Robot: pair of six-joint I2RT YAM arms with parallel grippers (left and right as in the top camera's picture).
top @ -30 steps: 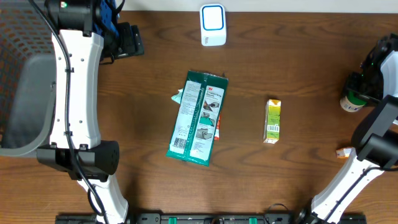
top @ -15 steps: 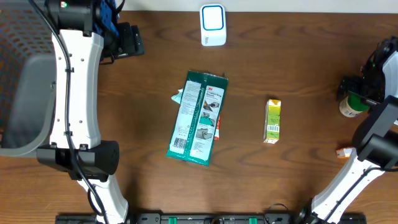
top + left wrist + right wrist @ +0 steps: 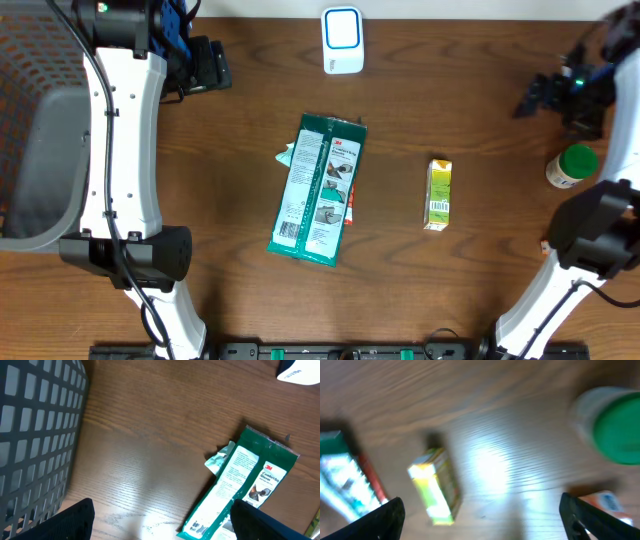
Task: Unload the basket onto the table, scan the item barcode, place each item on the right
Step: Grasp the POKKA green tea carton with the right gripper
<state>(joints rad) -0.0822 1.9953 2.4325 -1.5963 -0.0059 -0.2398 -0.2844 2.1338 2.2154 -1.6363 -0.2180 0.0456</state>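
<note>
Overhead: green-capped bottle [image 3: 571, 165] apart from right gripper [image 3: 532, 97], nearer the robot's base. Right wrist, blurred: fingertips [image 3: 387, 517] wide apart, nothing held; also visibly open overhead. Left gripper [image 3: 165, 522] wide too.

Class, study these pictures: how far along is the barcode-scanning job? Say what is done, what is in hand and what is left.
Done: nothing looks scanned; the green packet, yellow carton and green-capped bottle sit apart from the white scanner. In hand: nothing; the left gripper and right gripper have open, empty jaws. Left: pick an item and show its barcode to the scanner.
</note>
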